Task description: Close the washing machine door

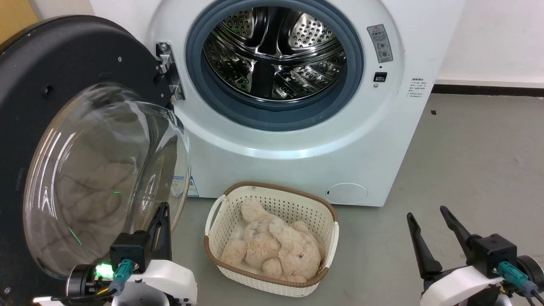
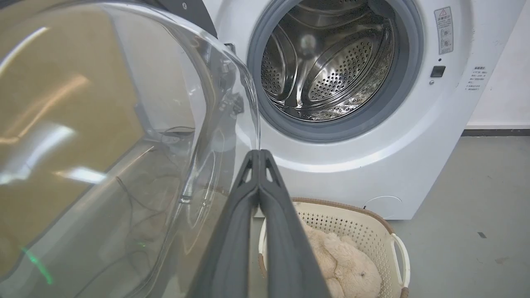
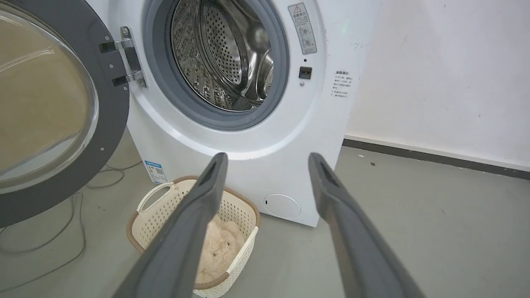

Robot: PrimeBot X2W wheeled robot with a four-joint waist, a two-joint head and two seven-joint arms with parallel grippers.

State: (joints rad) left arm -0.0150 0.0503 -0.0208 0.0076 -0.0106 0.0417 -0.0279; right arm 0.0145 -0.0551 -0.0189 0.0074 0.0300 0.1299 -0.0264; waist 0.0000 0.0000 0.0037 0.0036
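Fully swung washing machine door (image 1: 85, 140), pinched left gripper (image 2: 258, 155) beside glass edge (image 2: 253, 103)

The washing machine door (image 1: 63, 63) is cut by the left edge of the head view, and its lower part goes behind the left claw (image 1: 163, 209) and the pale wrist (image 1: 170, 276). The washing machine (image 1: 297, 140) loses its top at the upper edge. Its blue label (image 1: 193, 187) is half hidden behind the glass bowl (image 1: 106, 170), and the print is too small to read; the same for the grey warning sticker (image 1: 379, 42). In the left wrist view the joined fingers (image 2: 236, 231) cover the left side of the basket (image 2: 364, 231) and part of the plush toy (image 2: 343, 265). Whether their tips touch the glass rim, I cannot tell. In the right wrist view the basket runs under the bottom edge.
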